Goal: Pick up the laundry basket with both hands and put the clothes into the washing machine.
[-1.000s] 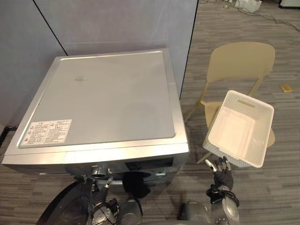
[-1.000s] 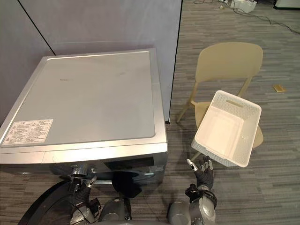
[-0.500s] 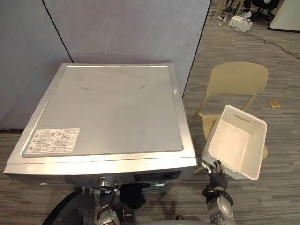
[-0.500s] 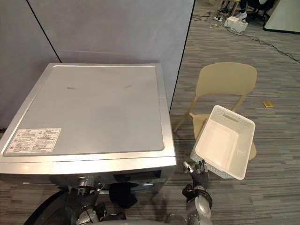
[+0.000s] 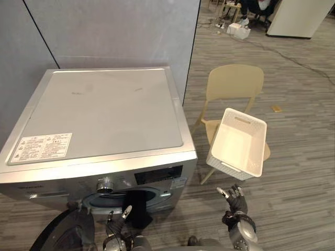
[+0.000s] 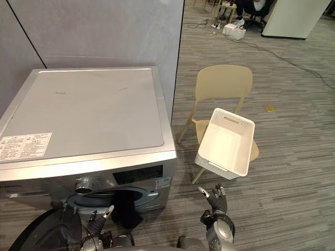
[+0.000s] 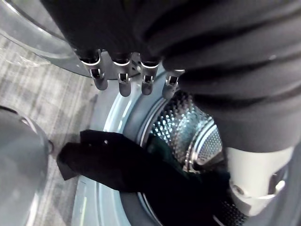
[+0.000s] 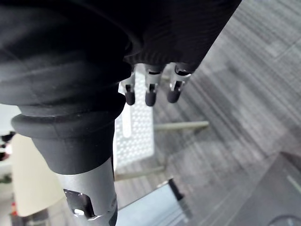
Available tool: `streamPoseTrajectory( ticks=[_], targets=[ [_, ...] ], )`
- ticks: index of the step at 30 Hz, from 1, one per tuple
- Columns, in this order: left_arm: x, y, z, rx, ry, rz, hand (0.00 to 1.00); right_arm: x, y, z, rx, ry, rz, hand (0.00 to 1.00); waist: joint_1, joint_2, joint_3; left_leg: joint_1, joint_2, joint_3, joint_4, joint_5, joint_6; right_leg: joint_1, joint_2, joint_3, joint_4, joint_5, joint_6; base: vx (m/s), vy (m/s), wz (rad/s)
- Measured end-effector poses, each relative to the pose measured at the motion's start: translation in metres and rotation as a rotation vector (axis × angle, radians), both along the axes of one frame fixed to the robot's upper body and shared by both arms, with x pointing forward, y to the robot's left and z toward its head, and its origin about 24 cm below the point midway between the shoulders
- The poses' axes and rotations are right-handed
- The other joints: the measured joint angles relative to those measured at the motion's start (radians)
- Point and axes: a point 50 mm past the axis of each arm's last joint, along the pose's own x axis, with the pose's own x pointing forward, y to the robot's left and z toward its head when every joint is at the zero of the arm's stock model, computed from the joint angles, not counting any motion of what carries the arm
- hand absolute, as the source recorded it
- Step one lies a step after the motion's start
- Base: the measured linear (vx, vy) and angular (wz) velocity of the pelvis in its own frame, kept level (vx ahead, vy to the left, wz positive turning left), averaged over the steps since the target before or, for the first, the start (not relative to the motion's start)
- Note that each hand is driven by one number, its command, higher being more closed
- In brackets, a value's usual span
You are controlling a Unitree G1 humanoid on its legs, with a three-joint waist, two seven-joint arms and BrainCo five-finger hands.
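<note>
The white laundry basket [image 5: 238, 144] rests empty and tilted on the seat of a beige chair [image 5: 233, 83]. A dark garment [image 5: 137, 206] hangs out of the silver washing machine's [image 5: 104, 110] round drum opening, half inside and half over the rim, also seen as the garment [image 7: 117, 165] in the left wrist view. My left hand [image 5: 119, 222] hovers just in front of that opening, fingers [image 7: 121, 80] straight and holding nothing. My right hand [image 5: 234, 198] is open below the basket's near rim, apart from it, with its fingers [image 8: 149, 92] pointing toward the basket [image 8: 136, 127].
The washer's door [image 5: 63, 235] stands open at the lower left. A grey partition wall [image 5: 115, 26] runs behind the machine. A small yellow object [image 5: 276, 109] lies on the carpet beyond the chair, and a seated person's legs [image 5: 256, 6] show far back.
The whole picture has shifted with the camera, so the washer's front and drum opening now show. My right hand sits farther from the basket's near rim than before.
</note>
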Motion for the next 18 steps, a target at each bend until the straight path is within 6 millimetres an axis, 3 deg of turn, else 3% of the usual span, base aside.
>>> streamPoseTrajectory(
  ticks=[4,6,10,14,15,18],
  targets=[
    [-0.009,-0.004,-0.010,-0.057,0.055,0.025,0.00,-0.032,-0.018,-0.036,-0.019,0.246,-0.054,0.00,0.006,0.027,-0.006,0.036,-0.014,0.001,-0.029,0.019,0.002,0.032,-0.002,0.012,-0.030,0.021,0.002,0.06,0.017,-0.08],
    [-0.009,-0.005,-0.014,-0.101,0.074,0.005,0.00,-0.062,-0.027,-0.054,-0.007,0.403,-0.102,0.00,0.007,0.029,-0.009,0.067,-0.031,0.000,-0.062,0.031,0.008,0.057,-0.005,0.009,-0.046,0.021,0.002,0.13,0.013,0.03],
    [-0.012,0.000,-0.018,-0.148,0.103,0.001,0.00,-0.100,-0.031,-0.069,0.076,0.555,-0.207,0.00,-0.002,0.025,-0.010,0.117,-0.058,-0.019,-0.118,0.058,0.013,0.108,-0.017,-0.008,-0.075,0.025,0.004,0.15,0.009,0.07],
    [-0.016,0.001,-0.020,-0.155,0.134,-0.019,0.00,-0.118,-0.033,-0.072,0.111,0.599,-0.255,0.00,-0.007,0.025,-0.009,0.184,-0.063,-0.026,-0.143,0.060,0.013,0.162,-0.017,-0.009,-0.076,0.025,0.004,0.12,0.008,0.05],
    [-0.021,0.007,-0.024,-0.155,0.180,-0.016,0.00,-0.116,-0.030,-0.074,0.160,0.598,-0.305,0.00,-0.007,0.013,0.003,0.290,-0.128,-0.052,-0.335,0.138,0.022,0.192,-0.049,-0.005,-0.122,0.031,0.027,0.03,0.000,0.00],
    [-0.021,0.007,-0.024,-0.155,0.180,-0.016,0.00,-0.116,-0.030,-0.074,0.160,0.597,-0.305,0.00,-0.007,0.013,0.003,0.290,-0.128,-0.052,-0.335,0.138,0.022,0.192,-0.049,-0.004,-0.122,0.031,0.027,0.00,0.000,0.00]
  ],
)
